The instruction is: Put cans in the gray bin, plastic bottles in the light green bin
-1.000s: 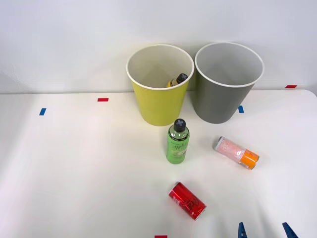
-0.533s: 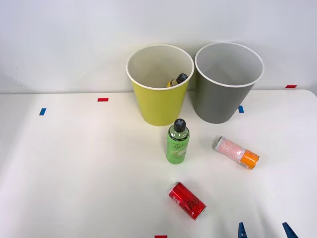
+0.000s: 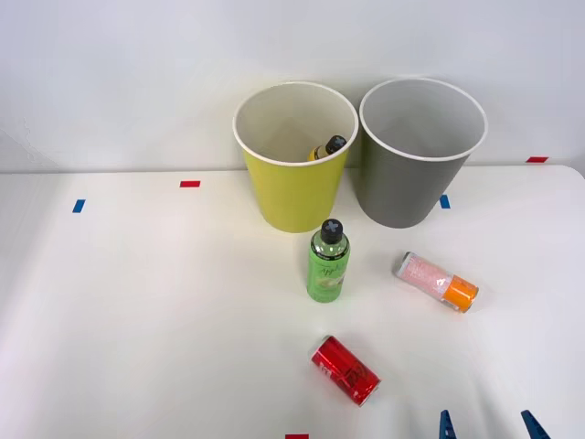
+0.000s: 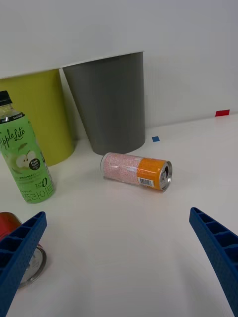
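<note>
A shiny red can lies on its side near the table's front, its silver end beside one blue finger. A pale pink can with an orange end lies on its side further right. The bright green bottle stands upright in front of the bins. In the light green bin leans a yellowish black-capped bottle. To its right stands the gray bin. My right gripper hovers open at the front right, empty, short of the pink can.
Small red tape marks and blue tape marks dot the white table. A white wall rises right behind the bins. The table's back right corner curves near a red tape mark.
</note>
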